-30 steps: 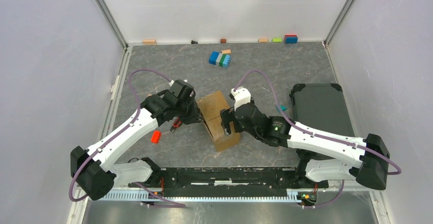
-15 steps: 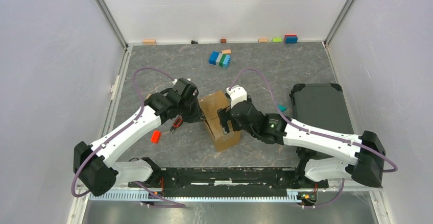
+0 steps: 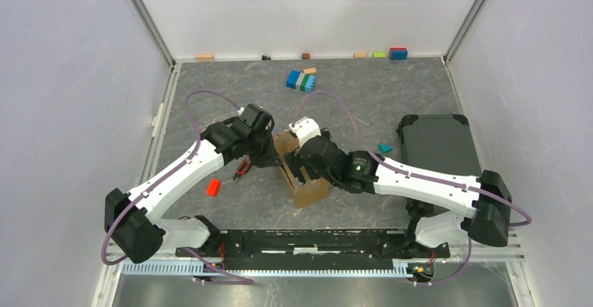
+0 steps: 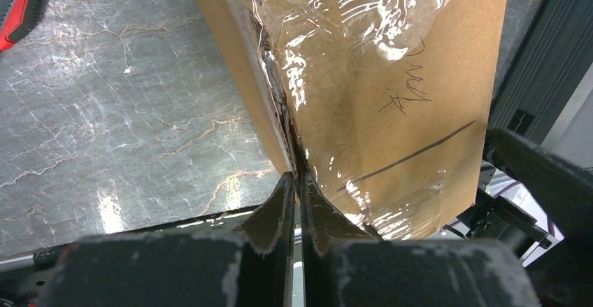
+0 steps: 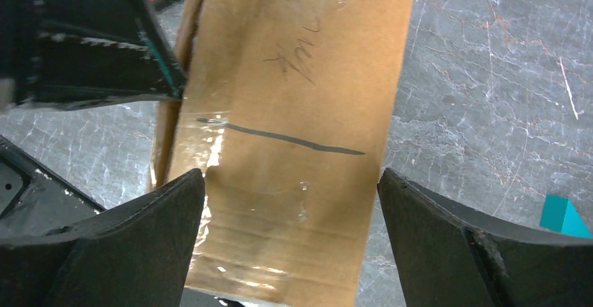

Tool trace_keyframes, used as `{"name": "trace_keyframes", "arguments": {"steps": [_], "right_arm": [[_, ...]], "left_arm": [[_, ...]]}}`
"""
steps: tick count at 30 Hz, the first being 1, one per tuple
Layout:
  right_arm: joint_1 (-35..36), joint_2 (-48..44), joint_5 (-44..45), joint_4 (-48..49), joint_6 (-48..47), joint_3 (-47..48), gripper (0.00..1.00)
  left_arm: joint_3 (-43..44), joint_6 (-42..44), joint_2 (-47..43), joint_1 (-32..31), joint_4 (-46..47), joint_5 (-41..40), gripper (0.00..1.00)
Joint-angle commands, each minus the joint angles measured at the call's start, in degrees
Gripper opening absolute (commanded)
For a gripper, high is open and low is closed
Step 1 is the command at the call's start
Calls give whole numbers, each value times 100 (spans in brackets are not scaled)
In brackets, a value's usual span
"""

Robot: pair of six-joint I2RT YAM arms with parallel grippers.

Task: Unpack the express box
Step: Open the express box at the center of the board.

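The right arm (image 3: 419, 180) has slid further left over the express box (image 3: 311, 192) than a second ago; the left arm (image 3: 185, 174) has hardly moved.
The brown box sits mid-counter (image 3: 363, 97) between both arms, shut with shiny clear tape, so its inside is hidden. The right jaws are wide open, one on each side of the box. The left jaws are pressed almost together and seem to pinch a box edge. A black tray (image 3: 437, 146) lies to the right, a teal bit (image 3: 385, 147) just beside it. Blue-green blocks (image 3: 301, 80) sit near the far white wall (image 3: 308, 6).
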Motion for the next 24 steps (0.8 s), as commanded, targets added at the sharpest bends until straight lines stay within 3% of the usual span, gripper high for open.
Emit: {"name": "trace_keyframes", "arguments": {"steps": [1,16,24], "right_arm": [[257,102,336,-51,-128,405,98],[706,728,1034,-479,-47,814,98],[713,237,1103,-171,86,630,98]], "left_arm": [[65,-87,230,-62,-590,220,2],[276,-184,345,-70,-708,503,2],[250,-88,327,-70,-851,441,2]]}}
